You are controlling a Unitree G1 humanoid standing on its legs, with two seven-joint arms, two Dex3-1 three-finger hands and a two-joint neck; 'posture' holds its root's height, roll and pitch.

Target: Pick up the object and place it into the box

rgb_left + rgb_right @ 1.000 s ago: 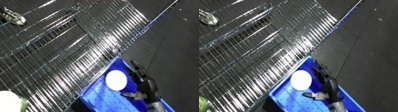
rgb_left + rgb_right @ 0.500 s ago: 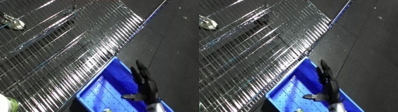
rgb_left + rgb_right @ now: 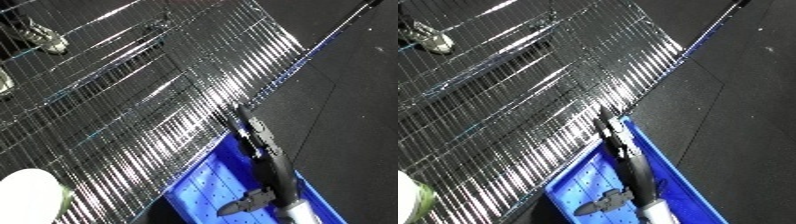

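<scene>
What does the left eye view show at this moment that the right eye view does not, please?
Only the left eye view shows much of the white round object at the lower left; the right eye view catches just a sliver of it at its edge. Only the right eye view shows more dark floor to the right of the bin. Both share the wire rack, the blue bin, and the right hand with straight fingers over the bin, holding nothing. The left hand appears in neither.

Only the right hand (image 3: pixel 266 172) shows: black, slim and long, built of jointed segments with small pale glints along its length. Its fingers (image 3: pixel 242 120) are thin and dark, with a short black thumb (image 3: pixel 247 204) branching off low down. A white, rounded forearm shell (image 3: pixel 657 212) begins just behind the hand.
</scene>
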